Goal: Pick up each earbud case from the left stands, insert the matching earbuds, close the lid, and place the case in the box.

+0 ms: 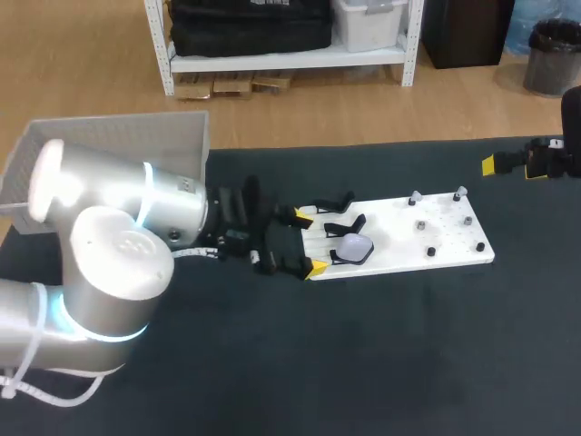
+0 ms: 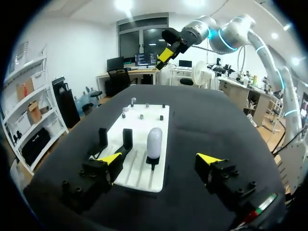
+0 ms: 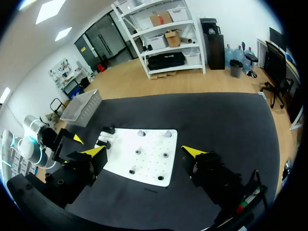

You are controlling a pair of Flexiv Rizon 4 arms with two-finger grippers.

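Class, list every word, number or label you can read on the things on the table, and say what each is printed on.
None: the white board, the earbud case and the grey box show no readable print.

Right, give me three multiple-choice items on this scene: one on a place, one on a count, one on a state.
1. Where is the case?
A. in the box
B. upright on the board
C. in the right tool

2. How many cases show?
A. one
B. two
C. three

3. How is the left tool?
A. shut on the case
B. shut on the board
C. open

Answers:
1 B: it stands on the white board, ahead of the left tool.
2 A: the two black stands beside it are bare.
3 C: its yellow tips are wide apart and clear of the case.
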